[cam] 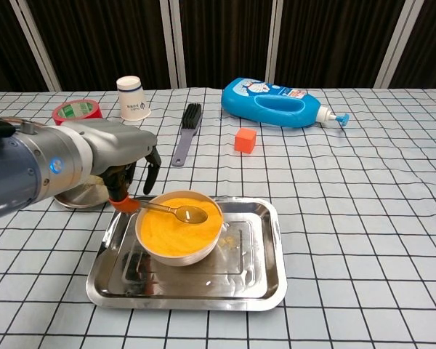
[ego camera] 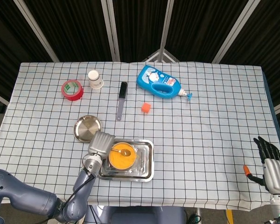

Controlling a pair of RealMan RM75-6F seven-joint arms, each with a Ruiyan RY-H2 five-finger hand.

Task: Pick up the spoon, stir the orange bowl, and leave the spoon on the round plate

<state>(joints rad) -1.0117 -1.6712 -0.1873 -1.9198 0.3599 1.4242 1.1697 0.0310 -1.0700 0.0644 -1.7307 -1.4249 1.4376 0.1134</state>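
Counter (ego camera: 200, 140) under a checked cloth carries one of each thing. At upper left of the head view lies one red tape roll (ego camera: 72, 89), then one white paper cup (ego camera: 95, 79), one dark brush (ego camera: 122, 100), one small orange cube (ego camera: 146, 108) and one blue bottle (ego camera: 159, 82) lying on its side. Lower down, left of centre, sits one round plate (ego camera: 87, 128), bare and shiny. Just beside it to the lower right rests one steel tray (ego camera: 147, 163), and in the tray's left half stands one orange bowl (ego camera: 121, 156).

In the chest view the left hand (cam: 123, 174) comes in from the left edge and pinches the handle of one spoon (cam: 174, 211) between its fingertips (cam: 122, 198), the other fingers curled downward. The spoon's handle lies across the bowl's left rim and its scoop sits over the middle of the bowl's orange filling.

At the lower right corner of the head view, the right hand (ego camera: 270, 163) hovers at the counter's edge, well apart from everything, fingers spread and holding nothing.
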